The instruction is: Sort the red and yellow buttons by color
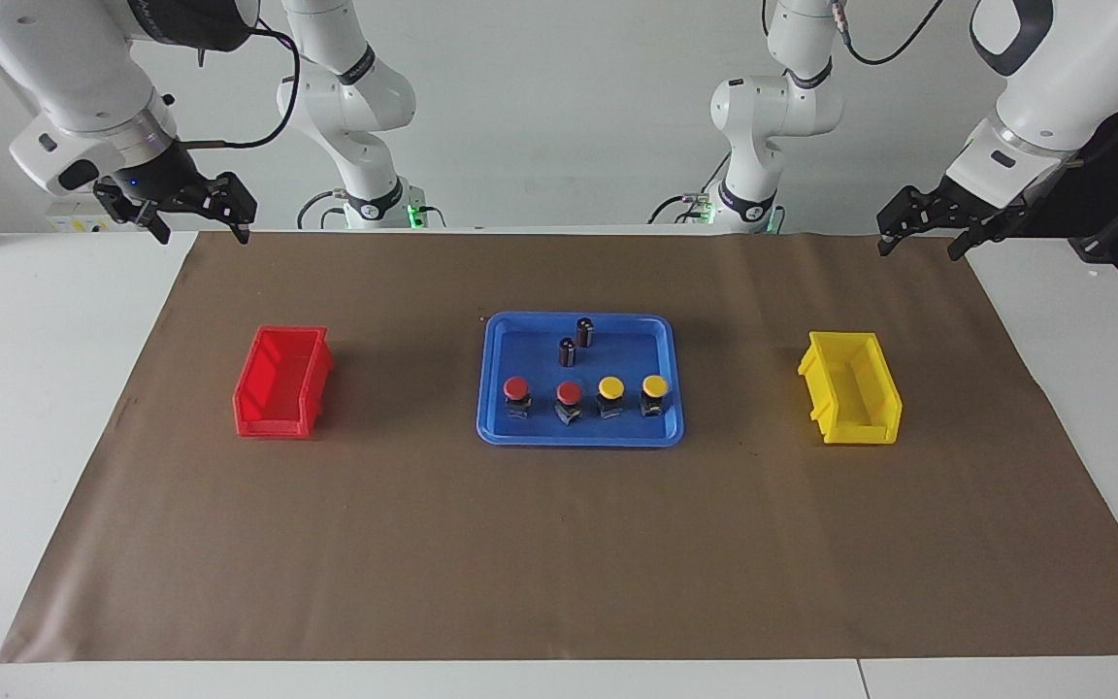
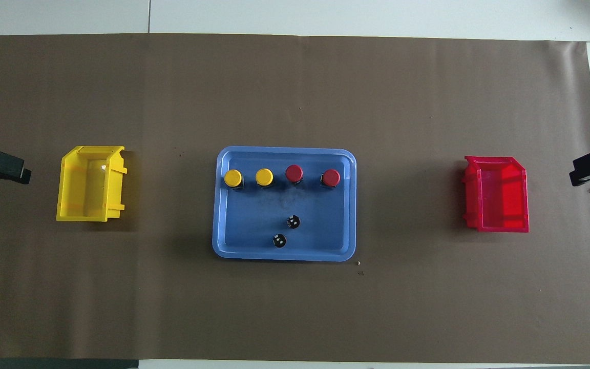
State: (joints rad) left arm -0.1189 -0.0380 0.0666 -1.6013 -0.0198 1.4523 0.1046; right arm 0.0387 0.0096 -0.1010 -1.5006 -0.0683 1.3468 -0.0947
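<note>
Four buttons, two red [image 1: 542,391] and two yellow [image 1: 633,387], stand in a row inside blue tray [image 1: 501,427], mid-table. Red bin [image 1: 279,381] and yellow bin [image 1: 852,388] flank it, apart. Left gripper [image 1: 926,236] and right gripper [image 1: 195,221] wait raised, jaws released, holding nothing

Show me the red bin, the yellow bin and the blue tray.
red bin [image 1: 273,416]: facing view, on its front wall.
yellow bin [image 1: 860,427]: facing view, on its front wall.
blue tray [image 2: 285,254]: overhead view, on its rim nearest the robots.

4 upright buttons [image 1: 585,398] (2 red, 2 yellow)
</note>
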